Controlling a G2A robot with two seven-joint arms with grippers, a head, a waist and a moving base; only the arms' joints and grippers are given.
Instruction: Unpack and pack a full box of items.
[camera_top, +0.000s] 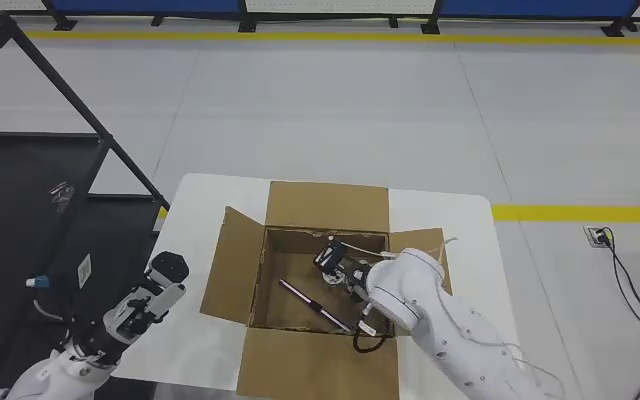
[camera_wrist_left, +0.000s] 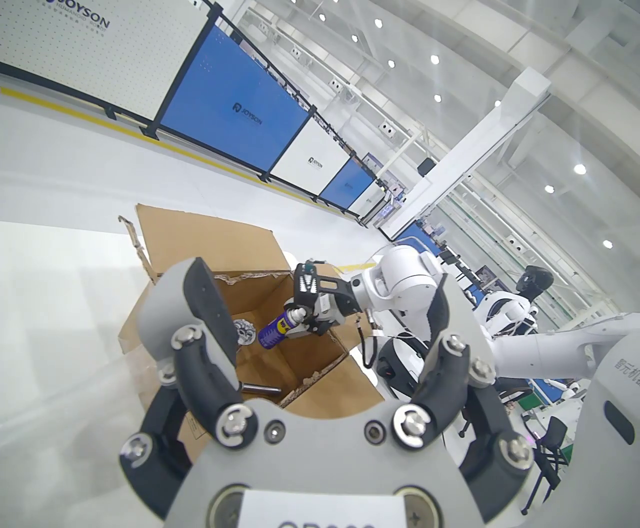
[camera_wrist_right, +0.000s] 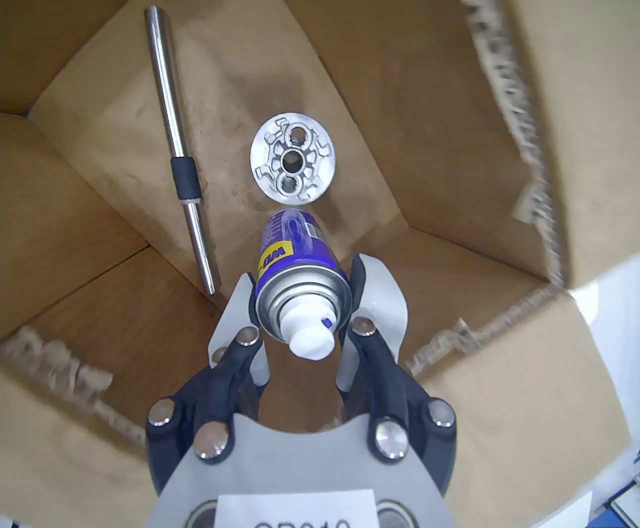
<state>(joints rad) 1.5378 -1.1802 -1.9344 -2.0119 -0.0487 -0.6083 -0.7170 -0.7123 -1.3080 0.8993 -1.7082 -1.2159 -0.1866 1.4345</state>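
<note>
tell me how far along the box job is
Done: unclear; the pictures do not settle whether the spray can is going in or coming out. In hand: the right gripper is shut on the spray can inside the open box. Left: the metal rod and round metal disc lie on the box floor; the left gripper is open beside the box.

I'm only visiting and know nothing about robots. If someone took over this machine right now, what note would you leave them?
Right gripper: shut on the spray can, gripped near its nozzle end and held tilted inside the cardboard box.
Left gripper: open, holding nothing, off to one side of the box.
In the box: metal rod and metal disc lie on the floor, apart.
Done: can gripped.
Left: I cannot tell whether the can is going in or coming out; probably finish that move, then handle rod and disc.
</note>
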